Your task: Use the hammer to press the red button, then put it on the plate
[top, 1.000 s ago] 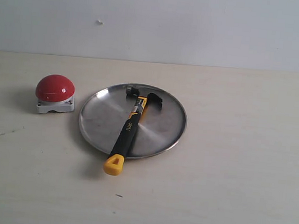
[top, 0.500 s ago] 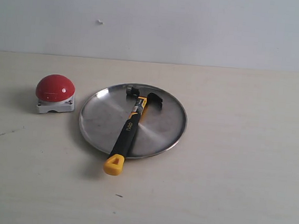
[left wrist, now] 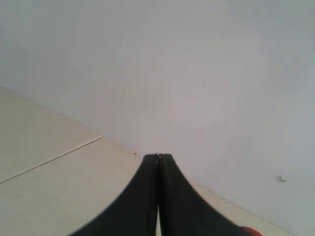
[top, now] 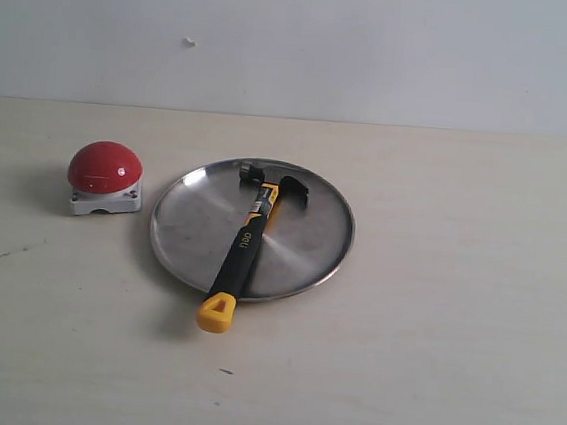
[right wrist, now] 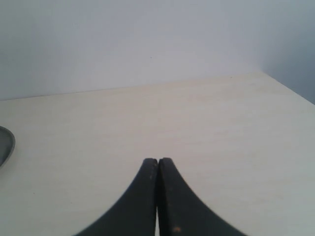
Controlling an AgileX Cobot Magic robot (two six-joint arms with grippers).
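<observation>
The hammer (top: pixel 244 241) lies across the silver plate (top: pixel 306 235), its dark head at the plate's far side and its yellow handle end hanging over the near rim onto the table. The red button (top: pixel 105 167) stands on its small white base to the left of the plate. Neither gripper shows in the exterior view. In the left wrist view my left gripper (left wrist: pixel 158 156) is shut with nothing in it, and a sliver of the red button (left wrist: pixel 252 231) shows at the picture's edge. My right gripper (right wrist: pixel 158 160) is shut and empty over bare table, with the plate's rim (right wrist: pixel 7 143) at the side.
A pale wooden table (top: pixel 454 319) carries everything, with a plain light wall (top: pixel 379 51) behind it. A few small dark marks (top: pixel 19 249) dot the tabletop on the left.
</observation>
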